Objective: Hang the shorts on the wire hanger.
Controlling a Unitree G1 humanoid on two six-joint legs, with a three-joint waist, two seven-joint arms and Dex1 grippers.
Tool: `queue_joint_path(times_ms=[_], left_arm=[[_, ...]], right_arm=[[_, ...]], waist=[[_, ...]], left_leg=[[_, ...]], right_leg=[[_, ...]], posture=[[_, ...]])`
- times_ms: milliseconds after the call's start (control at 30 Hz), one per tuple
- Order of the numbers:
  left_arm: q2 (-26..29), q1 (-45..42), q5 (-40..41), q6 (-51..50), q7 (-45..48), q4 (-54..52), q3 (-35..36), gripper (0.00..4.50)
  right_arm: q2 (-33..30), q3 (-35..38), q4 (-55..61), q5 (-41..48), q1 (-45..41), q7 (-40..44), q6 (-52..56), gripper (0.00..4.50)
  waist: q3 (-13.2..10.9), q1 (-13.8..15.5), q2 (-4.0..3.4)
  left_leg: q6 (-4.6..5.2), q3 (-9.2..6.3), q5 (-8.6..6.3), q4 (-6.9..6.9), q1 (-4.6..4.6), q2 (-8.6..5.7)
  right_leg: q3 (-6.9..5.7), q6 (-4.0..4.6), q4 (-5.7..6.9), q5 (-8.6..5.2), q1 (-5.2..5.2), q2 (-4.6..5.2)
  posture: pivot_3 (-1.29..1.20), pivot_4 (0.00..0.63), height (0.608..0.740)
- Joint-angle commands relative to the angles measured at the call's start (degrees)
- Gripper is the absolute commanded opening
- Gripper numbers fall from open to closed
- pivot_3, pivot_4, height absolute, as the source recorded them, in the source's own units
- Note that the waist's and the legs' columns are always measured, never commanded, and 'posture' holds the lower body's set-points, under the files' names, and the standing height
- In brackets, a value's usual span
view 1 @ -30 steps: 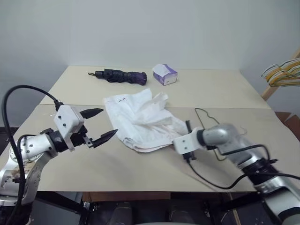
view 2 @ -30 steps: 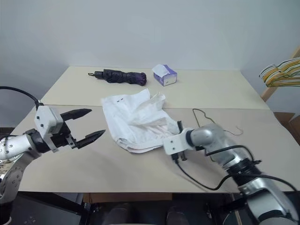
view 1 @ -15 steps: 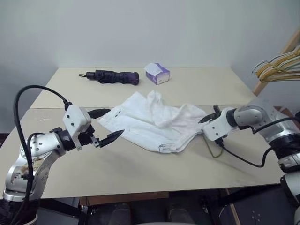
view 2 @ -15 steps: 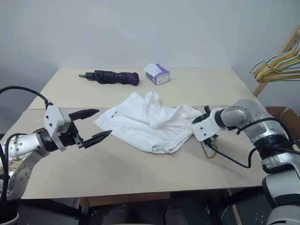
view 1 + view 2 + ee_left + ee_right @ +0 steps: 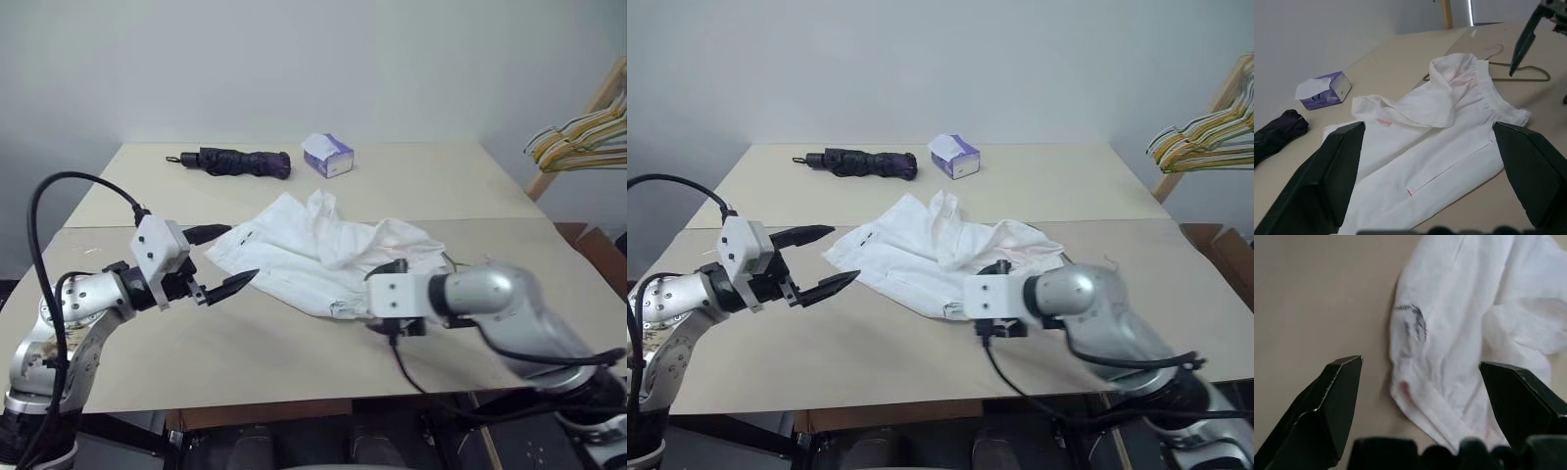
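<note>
- The table (image 5: 294, 362) is a pale beige top made of 2 boards, with a seam running across the middle of the frame; it stands against a plain grey-white wall (image 5: 294, 59).
- The shorts (image 5: 313, 250) lie crumpled at the centre of the frame, spread flat on the near board, with the gathered waistband toward the right.
- The wire hanger (image 5: 1520, 73) lies flat on the table at the waistband end of the shorts, partly under the cloth, seen at the upper right of the left wrist view.
- The left gripper (image 5: 217, 260) is at the left centre of the frame, its 2 black fingers spread wide with nothing between them, tips just short of the left edge of the shorts.
- The right gripper (image 5: 1425, 396) hangs above the shorts, pointing down at the cloth, fingers wide apart and empty; in the head views its arm crosses the lower right.
- A folded dark umbrella (image 5: 235, 162) lies at the upper left of the table, with a purple-and-white tissue box (image 5: 328, 155) beside it at upper centre.
- A bunch of yellow and pale hangers (image 5: 578, 137) hangs on a wooden stand at the right edge.
</note>
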State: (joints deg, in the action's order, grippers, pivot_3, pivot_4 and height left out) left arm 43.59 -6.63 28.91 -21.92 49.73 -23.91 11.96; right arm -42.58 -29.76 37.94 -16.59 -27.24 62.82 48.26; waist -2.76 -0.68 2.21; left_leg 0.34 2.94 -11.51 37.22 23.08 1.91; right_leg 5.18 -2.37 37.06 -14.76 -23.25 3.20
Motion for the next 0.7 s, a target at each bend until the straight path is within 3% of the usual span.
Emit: queue_joint_path(times_ms=[33, 267, 400, 700], left_arm=[[0.37, -2.08, -0.64, 1.26, 0.38, -0.01, -0.48, 4.5], [-0.1, -1.48, -1.55, 2.28, 0.46, 0.49, -0.82, 4.5], [-0.24, -0.91, -2.03, 2.47, 0.15, 0.34, -0.58, 4.5], [0.14, 0.05, -3.61, 3.3, -0.05, 0.26, -1.31, 4.5]], right_arm=[[1.61, -8.2, 0.69, -7.24, -4.35, -2.99, 9.7, 4.44], [7.63, -22.0, -11.29, -16.44, -10.92, -8.76, 15.86, 4.44], [9.4, -23.91, -12.82, -16.74, -13.53, -8.03, 16.39, 3.14], [6.9, -24.64, -12.44, -17.01, -14.22, -6.13, 13.63, 0.15]], waist=[[0.0, -0.01, 0.0], [0.0, -0.12, 0.01], [0.0, -0.22, 0.01], [0.0, -0.03, 0.01]], left_leg=[[0.0, 0.0, 0.0, 0.01, 0.03, 0.01], [0.0, 0.01, 0.01, 0.03, 0.12, -0.01], [0.0, 0.0, 0.01, 0.03, 0.15, 0.01], [0.0, -0.02, 0.01, 0.03, 0.16, 0.01]], right_leg=[[0.0, 0.08, 0.01, 0.05, -0.03, -0.01], [-0.06, 0.2, 0.01, 0.12, -0.1, -0.01], [-0.06, -0.19, 0.02, 0.34, -0.12, -0.06], [-0.13, -0.26, 0.02, 0.32, -0.11, -0.03]], posture=[[0.03, 0.023, 0.74], [0.04, 0.018, 0.74], [0.05, 0.015, 0.74], [0.05, 0.01, 0.74]])
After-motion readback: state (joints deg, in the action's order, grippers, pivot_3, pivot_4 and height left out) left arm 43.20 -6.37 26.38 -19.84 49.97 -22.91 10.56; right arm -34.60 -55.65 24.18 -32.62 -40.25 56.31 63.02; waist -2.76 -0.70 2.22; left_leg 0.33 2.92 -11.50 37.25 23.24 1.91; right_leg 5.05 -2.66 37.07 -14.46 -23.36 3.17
